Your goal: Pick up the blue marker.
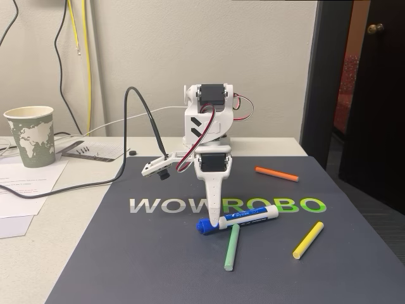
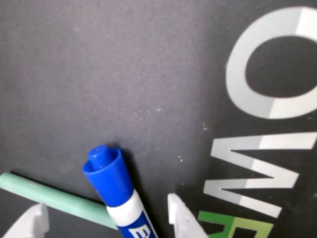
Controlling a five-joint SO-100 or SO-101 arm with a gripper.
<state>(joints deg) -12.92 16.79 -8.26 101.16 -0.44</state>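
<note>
I'm hovering my white two-finger gripper [image 2: 106,218], jaws spread, over the thick white-barrelled blue marker [image 2: 115,191] lying on the dark grey mat [image 2: 99,74] near its cap, against the end of a thin green stick [image 2: 54,196]. Next I'm judging a slight drop, then a squeeze on the barrel.

An office or small lab workspace: a pale laminate desk [image 1: 266,147] stands against a plain beige wall [image 1: 152,44], with yellow and black cables [image 1: 88,57] hanging down it. A paper coffee cup printed with a green world map [image 1: 30,135] sits beside loose printed sheets of paper [image 1: 25,183]. A dark grey mat bearing the "WOWROBO" logo [image 1: 158,253] covers the desk, and a dark wooden door with a brass knob [image 1: 376,28] stands at right in the fixed view.
</note>
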